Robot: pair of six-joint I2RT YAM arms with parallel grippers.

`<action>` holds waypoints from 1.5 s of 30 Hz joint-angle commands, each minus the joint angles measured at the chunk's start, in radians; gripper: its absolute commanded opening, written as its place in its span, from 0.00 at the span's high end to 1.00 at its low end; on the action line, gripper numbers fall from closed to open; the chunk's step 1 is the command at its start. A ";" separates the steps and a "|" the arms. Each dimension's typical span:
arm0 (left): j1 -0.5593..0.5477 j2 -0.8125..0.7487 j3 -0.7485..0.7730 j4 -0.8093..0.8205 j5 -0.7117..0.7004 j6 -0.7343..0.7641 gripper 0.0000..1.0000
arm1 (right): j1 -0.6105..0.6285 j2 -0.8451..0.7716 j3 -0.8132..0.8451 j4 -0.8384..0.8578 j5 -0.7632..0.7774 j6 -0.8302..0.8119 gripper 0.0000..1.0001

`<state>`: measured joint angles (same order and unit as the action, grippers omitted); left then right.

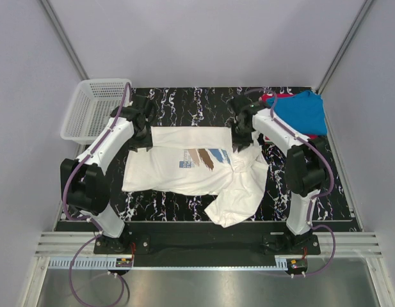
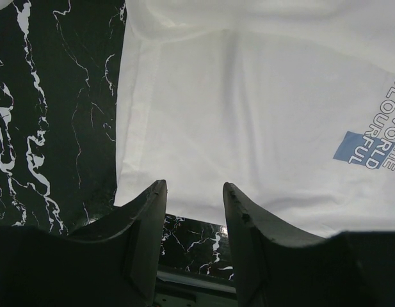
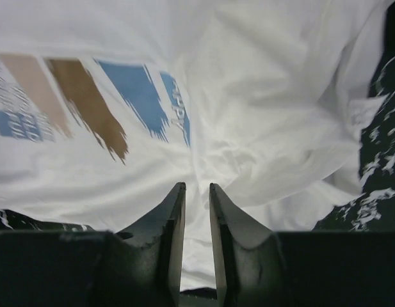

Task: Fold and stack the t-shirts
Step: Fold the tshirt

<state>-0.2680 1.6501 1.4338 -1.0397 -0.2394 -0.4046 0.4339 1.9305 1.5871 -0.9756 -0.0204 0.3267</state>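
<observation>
Two grippers sit at the far edge of the white t-shirt (image 1: 178, 169), spread on the worktop (image 1: 159, 208) with its long axis running left to right. The left gripper (image 2: 194, 208) is part open over the shirt's left border. The right gripper (image 3: 197, 198) is part open above bunched cloth (creases converge there). The shirt's bulk lies nearward of both.

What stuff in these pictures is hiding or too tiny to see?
- The red t-shirt: top view, mostly under the blue t-shirt; only a sliver shows.
- Words on the white t-shirt: too small in the top view, cut off by the right edge in the left wrist view, blurry in the right wrist view.
- Its far corners: top view, covered by the left arm and right arm.
</observation>
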 commanded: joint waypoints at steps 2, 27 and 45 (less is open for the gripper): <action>-0.007 -0.006 0.056 0.046 0.005 -0.007 0.55 | -0.078 -0.018 0.267 -0.051 0.129 -0.057 0.72; -0.007 -0.076 -0.022 0.055 0.037 0.003 0.56 | -0.188 0.052 0.119 -0.035 0.162 -0.067 0.52; -0.014 -0.042 -0.018 0.053 0.038 0.000 0.58 | -0.201 0.102 0.114 -0.038 0.160 -0.071 0.48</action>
<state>-0.2787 1.6112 1.3918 -1.0008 -0.2089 -0.4015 0.2394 2.0216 1.6661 -1.0157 0.1200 0.2607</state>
